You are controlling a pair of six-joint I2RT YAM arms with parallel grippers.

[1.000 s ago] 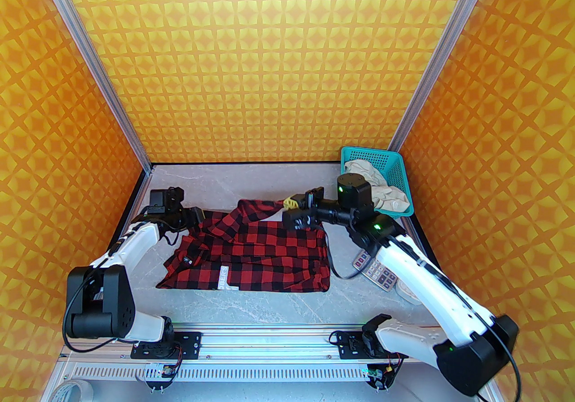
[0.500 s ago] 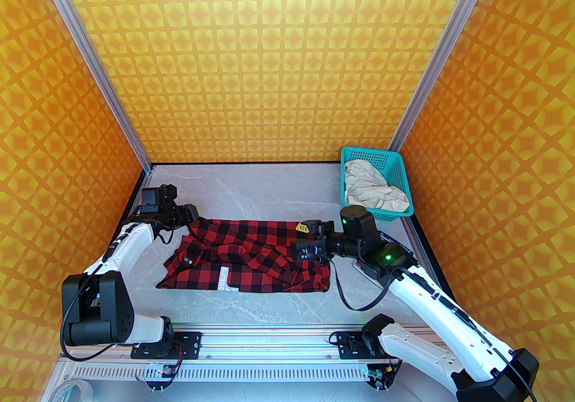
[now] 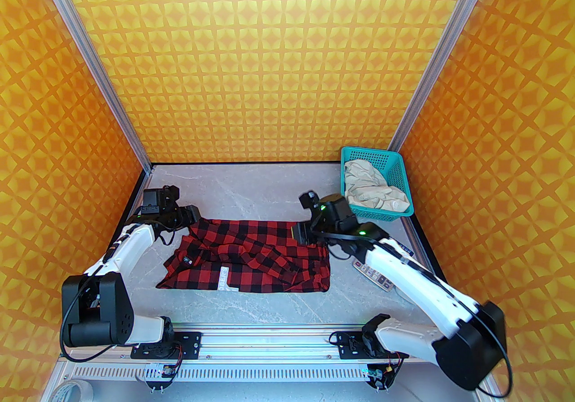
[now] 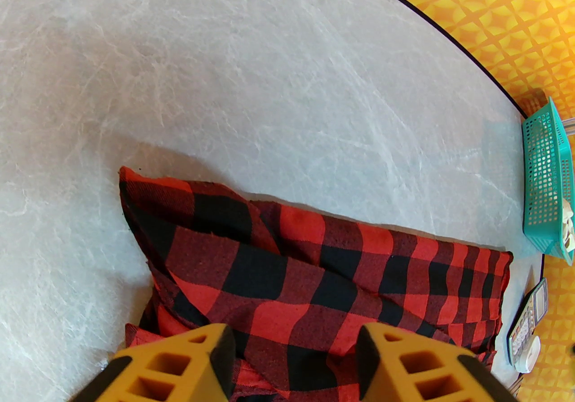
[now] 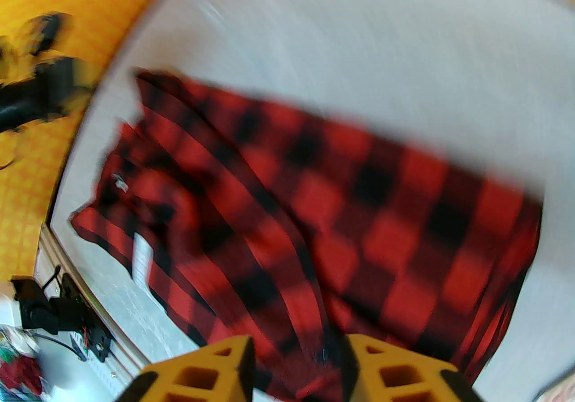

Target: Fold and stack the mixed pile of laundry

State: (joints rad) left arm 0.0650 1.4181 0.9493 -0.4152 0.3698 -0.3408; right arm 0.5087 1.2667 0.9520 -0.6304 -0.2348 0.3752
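Basket (image 3: pixel 395 166), teal and perforated, at 2 o'clock on the surface (image 3: pixel 251 193), in the far right corner. Inside, the cream garment (image 3: pixel 373 193), crumpled in a loose heap, filling most of the container and lapping over the rim on its near right side. Red-and-black check shirt (image 3: pixel 260 256) outside the basket, spread on the middle of the surface, long side running from 9 to 3 o'clock. Far half rather flat; near half with diagonal folds and a bunched edge toward 4 o'clock. White lettering (image 3: pixel 223 279) on the near edge, at 7 o'clock of the shirt, too small to read.

Left end effector (image 4: pixel 296 337) at 10 o'clock of the shirt, over its far left corner. Yellow fingers (image 4: pixel 179 368) parted to a medium gap, check cloth visible below the gap, no pinch of the cloth to see. Right end effector (image 5: pixel 298 346) at 1 o'clock of the shirt, above the far right corner, between shirt and basket. Right wrist view blurred, yet fingers (image 5: pixel 211 368) clearly apart, gap medium, shirt underneath, nothing gripped as far as visible.

Grey calculator (image 3: pixel 375 272) at 4 o'clock on the surface, just beside the right edge of the shirt, partly hidden under the right arm (image 3: pixel 417 288). Seen also from the left wrist, beyond the shirt's far end, at 6 o'clock of the basket.
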